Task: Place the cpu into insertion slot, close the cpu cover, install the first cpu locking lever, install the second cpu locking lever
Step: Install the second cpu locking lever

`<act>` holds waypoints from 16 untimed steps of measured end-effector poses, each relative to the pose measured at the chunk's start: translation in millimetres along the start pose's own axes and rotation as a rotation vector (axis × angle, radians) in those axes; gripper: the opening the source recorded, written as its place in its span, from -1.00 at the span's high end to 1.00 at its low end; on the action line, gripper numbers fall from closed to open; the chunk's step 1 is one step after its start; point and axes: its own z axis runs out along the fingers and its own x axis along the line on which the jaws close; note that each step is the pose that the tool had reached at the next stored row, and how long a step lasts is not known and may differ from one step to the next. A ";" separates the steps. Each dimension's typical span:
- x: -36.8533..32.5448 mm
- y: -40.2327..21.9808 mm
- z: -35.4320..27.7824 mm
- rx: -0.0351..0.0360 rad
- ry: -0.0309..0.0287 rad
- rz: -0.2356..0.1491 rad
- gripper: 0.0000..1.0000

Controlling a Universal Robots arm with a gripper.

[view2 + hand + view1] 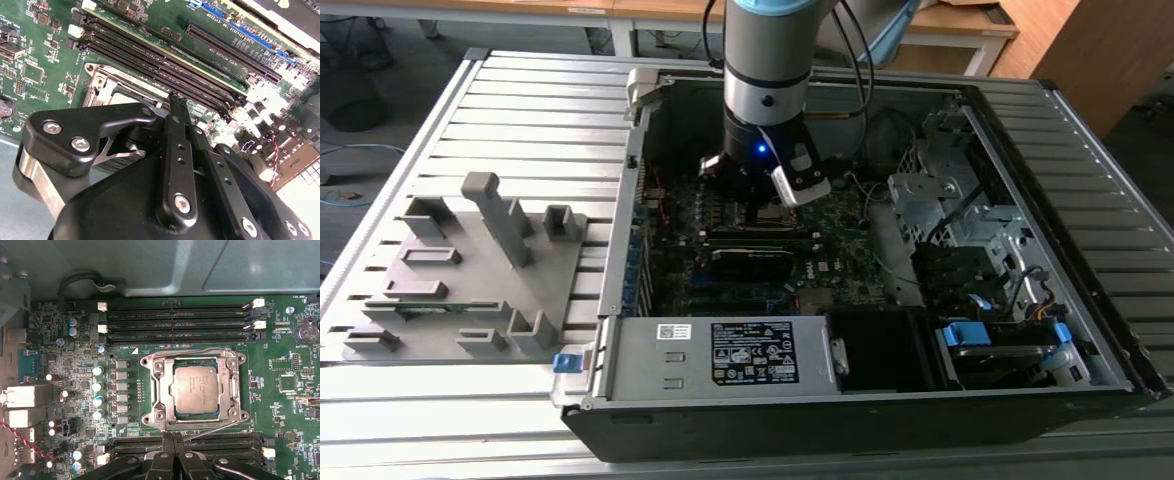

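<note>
The cpu [195, 389], a dull grey square chip, lies in the insertion slot [150, 418] on the green motherboard. The cpu cover [233, 390], a silver frame, lies flat around it. One thin wire locking lever [190, 350] runs along the socket's edge beside the memory slots. The other lever [215, 427] slants from the opposite edge toward my fingertips. My gripper [173, 436] is shut, its black fingers pressed together with nothing visible between them, the tip just off that edge. In the second wrist view the gripper [176, 97] hangs over the socket rim [102, 75]. The exterior view shows the gripper [767, 205] low inside the case.
Long black memory slots [175, 320] flank the socket on two sides. Capacitors [97, 387] stand beside it. A silver box with a white label [747, 352] fills the case's near side. A grey fixture tray [467, 270] lies at the exterior view's left. Cables [881, 130] hang by the arm.
</note>
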 end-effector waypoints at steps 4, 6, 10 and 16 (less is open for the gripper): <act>0.0 0.0 0.3 0.0003 0.0002 0.000 0.79; 0.0 -0.1 1.3 0.0001 0.0001 0.000 0.79; 0.0 -0.1 2.1 -0.0003 -0.0001 0.000 0.79; 0.1 -0.3 4.6 0.0003 0.0002 0.000 0.79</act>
